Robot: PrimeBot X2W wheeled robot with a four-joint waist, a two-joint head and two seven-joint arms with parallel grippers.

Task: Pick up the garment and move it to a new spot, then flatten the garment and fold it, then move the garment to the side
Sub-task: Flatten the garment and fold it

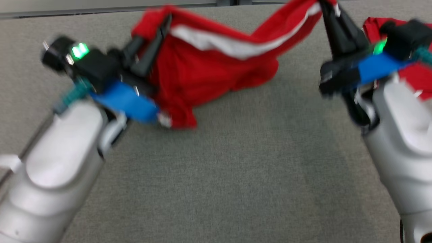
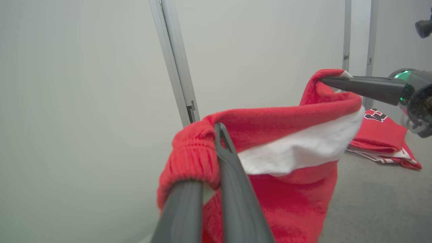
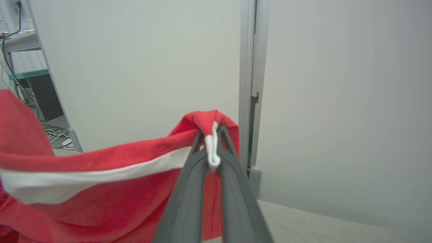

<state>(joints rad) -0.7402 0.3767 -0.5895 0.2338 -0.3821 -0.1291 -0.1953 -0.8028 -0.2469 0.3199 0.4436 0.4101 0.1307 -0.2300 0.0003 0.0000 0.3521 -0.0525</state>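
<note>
Head view, looking down on a grey fabric-covered surface (image 1: 236,168), blurred. A red garment (image 1: 209,74) with a white band hangs stretched across the upper part of the frame between two grippers. At upper left, the left gripper (image 1: 163,27) has its two dark fingers pressed together on one bunched red corner. At the top right edge, the right gripper (image 1: 322,5) pinches the opposite corner, fingers together on the cloth. The top edge of the garment sags between them, and its body droops toward the grey surface below centre; the blur hides whether it touches. A second red garment (image 1: 416,77) lies at the far right edge, behind the right arm.

Left wrist view: the left gripper (image 2: 216,135) rises from the bottom centre, clamped on a ribbed red hem. The garment (image 2: 280,125) runs to the right gripper (image 2: 324,80) at upper right. The second garment (image 2: 381,135) lies folded on the surface at right.

Right wrist view: the right gripper (image 3: 211,131) at centre grips a red and white fold, and the garment (image 3: 101,189) trails to lower left.
</note>
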